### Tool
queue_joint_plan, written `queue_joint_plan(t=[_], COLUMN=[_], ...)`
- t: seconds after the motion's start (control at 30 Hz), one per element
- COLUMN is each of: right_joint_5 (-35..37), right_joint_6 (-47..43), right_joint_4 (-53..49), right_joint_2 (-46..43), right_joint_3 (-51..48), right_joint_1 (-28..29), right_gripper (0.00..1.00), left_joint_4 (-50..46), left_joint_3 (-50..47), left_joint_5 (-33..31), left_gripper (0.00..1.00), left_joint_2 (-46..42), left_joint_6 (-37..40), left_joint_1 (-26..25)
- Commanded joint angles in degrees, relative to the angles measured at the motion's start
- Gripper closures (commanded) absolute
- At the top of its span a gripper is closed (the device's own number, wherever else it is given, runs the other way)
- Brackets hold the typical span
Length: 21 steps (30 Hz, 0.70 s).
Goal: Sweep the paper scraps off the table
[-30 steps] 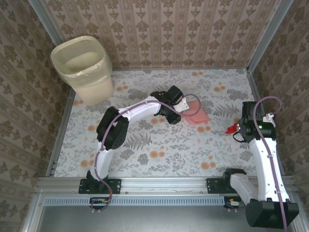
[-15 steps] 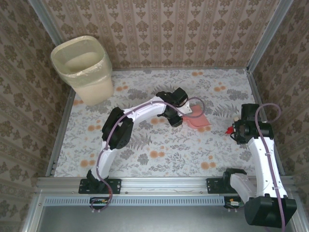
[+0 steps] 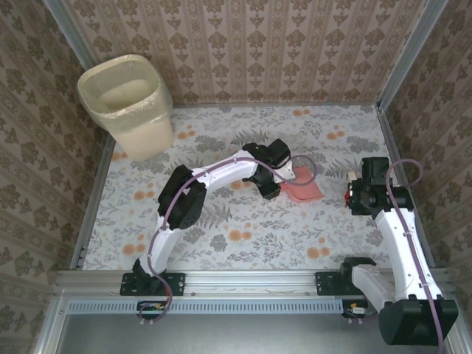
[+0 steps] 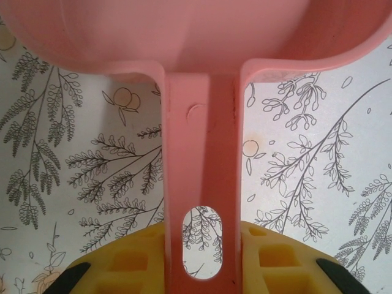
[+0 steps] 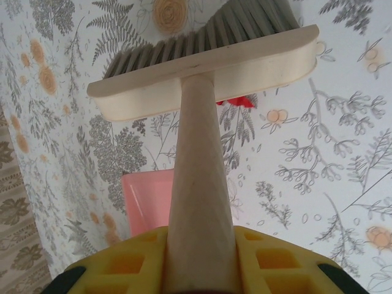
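Left fingers (image 4: pixel 122 263) grip dustpan (image 3: pixel 304 188); right fingers (image 5: pixel 122 263) grip brush (image 5: pixel 208 67). Red paper scraps (image 5: pixel 236 101) lie unswept on worktop (image 3: pixel 221 243).

Dustpan (image 3: pixel 306 189) on table (image 3: pixel 295 236), left of brush (image 5: pixel 208 67)

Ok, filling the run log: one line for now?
left gripper shut on dustpan | right gripper shut on brush | red paper scrap by brush head

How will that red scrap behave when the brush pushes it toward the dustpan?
The red scrap looks small and crumpled, so it is probably light and may tumble rather than slide. The bristles of the brush look soft and could flick it sideways, past the dustpan. The cloth on the table might snag it.
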Motion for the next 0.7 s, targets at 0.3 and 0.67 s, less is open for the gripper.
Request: queue_joint_plan(t=[0.3,0.67], right_joint_5=[-0.29,-4.43], right_joint_6=[6.49,8.52], right_joint_4=[6.12,9.83], right_joint_2=[8.4,8.59], right_joint_3=[6.73,7.46], right_joint_1=[8.16,11.93], right_gripper=[1.0,1.0], left_joint_4=[-4.04,-1.57], left_joint_3=[0.22,-0.04], left_joint_5=[2.82,2.92], left_gripper=[1.0,1.0], left_joint_2=[-0.79,-0.97], left_joint_6=[1.68,1.74], left_joint_1=[-1.45,-1.42])
